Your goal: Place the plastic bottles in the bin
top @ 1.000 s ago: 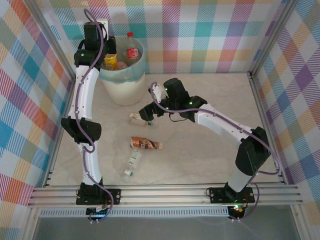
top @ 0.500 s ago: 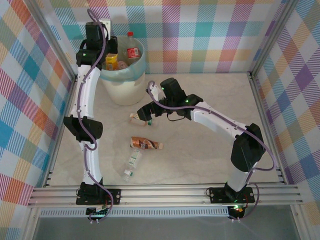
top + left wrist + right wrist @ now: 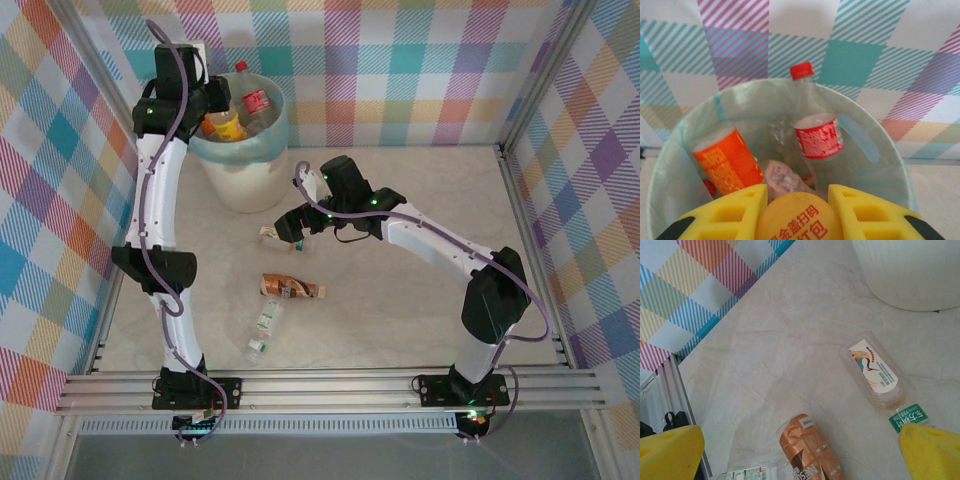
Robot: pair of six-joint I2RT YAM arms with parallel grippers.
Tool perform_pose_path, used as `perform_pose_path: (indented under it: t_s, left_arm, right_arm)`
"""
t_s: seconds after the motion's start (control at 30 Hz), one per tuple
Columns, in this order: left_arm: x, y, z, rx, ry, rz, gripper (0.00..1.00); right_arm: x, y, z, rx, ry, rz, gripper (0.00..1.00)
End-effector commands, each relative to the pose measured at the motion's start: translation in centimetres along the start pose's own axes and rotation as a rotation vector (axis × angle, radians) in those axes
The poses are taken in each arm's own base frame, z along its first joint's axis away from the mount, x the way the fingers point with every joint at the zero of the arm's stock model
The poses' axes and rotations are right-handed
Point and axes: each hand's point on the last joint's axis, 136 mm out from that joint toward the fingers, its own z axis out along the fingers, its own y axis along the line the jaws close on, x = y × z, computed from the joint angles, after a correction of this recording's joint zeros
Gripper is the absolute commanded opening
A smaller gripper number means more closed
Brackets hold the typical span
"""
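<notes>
Orange-yellow bottle (image 3: 798,221) is clamped between the yellow fingers (image 3: 727,212) of the left hand (image 3: 797,196), just above the near rim of the bin (image 3: 867,145). It bears red Chinese characters, partly cut off.

Inside the bin, a red-capped bottle (image 3: 816,136) stands almost upright with its cap up. It is clear, and the white print on its red label is too blurred to read. To its left an orange-label bottle (image 3: 727,161) leans, and a pink-label bottle (image 3: 784,178) lies low between them.

Three more lie on their sides on the tabletop (image 3: 420,320) in front of the bin:
- The white-label bottle (image 3: 875,367) is nearest the bin and shows a crane picture, with a green band at its neck.
- The brown bottle (image 3: 809,446) is farther from the bin, lies crosswise to it, and reads "NES".
- The clear bottle (image 3: 265,328) is farthest, with its cap pointing away from the bin.

The right hand (image 3: 292,228) hangs over the white-label bottle, its fingers spread wide apart.
</notes>
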Motion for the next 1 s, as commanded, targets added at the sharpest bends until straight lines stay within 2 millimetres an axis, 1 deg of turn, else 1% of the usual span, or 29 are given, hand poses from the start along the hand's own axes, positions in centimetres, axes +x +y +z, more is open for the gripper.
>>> perform_pose_path:
  t_s: [0.0,0.07,0.1,0.13,0.2,0.3,0.37,0.43,0.5,0.6,0.7,0.97]
  left_arm:
    - [0.9,-0.9,-0.6,0.025,0.035,-0.131,0.0]
    - [0.2,-1.0,-0.4,0.049,0.015,-0.177,0.0]
    - [0.2,-1.1,-0.1,0.067,0.017,-0.193,0.0]
    - [0.4,-1.2,0.4,0.081,0.025,-0.207,0.0]
    - [1.4,-0.9,1.6,0.076,0.066,-0.222,0.0]
    - [4.4,-0.9,3.8,0.08,0.169,-0.222,0.0]
    - [6.9,-0.9,5.3,0.082,0.251,-0.212,0.01]
    - [9.4,-0.4,6.5,0.049,0.321,-0.179,0.0]
    - [11.9,0.4,7.5,-0.013,0.39,-0.116,0.0]
    - [15.0,1.3,8.6,-0.088,0.47,0.003,0.0]
    - [17.5,1.5,9.6,-0.11,0.534,0.065,0.0]
    - [22.1,1.6,12.1,-0.089,0.637,0.06,0.0]
  right_arm:
    - [-0.7,1.1,-1.2,-0.014,-0.014,-0.006,1.0]
    - [-0.6,1.0,-1.3,-0.007,-0.015,-0.009,1.0]
    - [-0.5,0.9,-1.4,-0.003,-0.014,-0.01,1.0]
    - [-0.4,0.8,-1.4,0.004,-0.014,-0.012,1.0]
    - [-0.2,0.6,-1.5,0.011,-0.01,-0.015,1.0]
    - [0.1,0.5,-1.4,0.017,-0.005,-0.014,1.0]
    - [0.3,0.4,-1.3,0.018,-0.001,-0.012,1.0]
    - [0.5,0.3,-1.2,0.02,0.005,-0.008,1.0]
    - [0.7,0.2,-0.9,0.019,0.009,-0.006,1.0]
    - [0.9,0.1,-0.7,0.017,0.016,0.002,0.99]
    - [1.1,0.0,-0.4,0.014,0.024,0.006,1.0]
    - [1.0,-0.2,0.1,0.016,0.038,0.012,0.99]
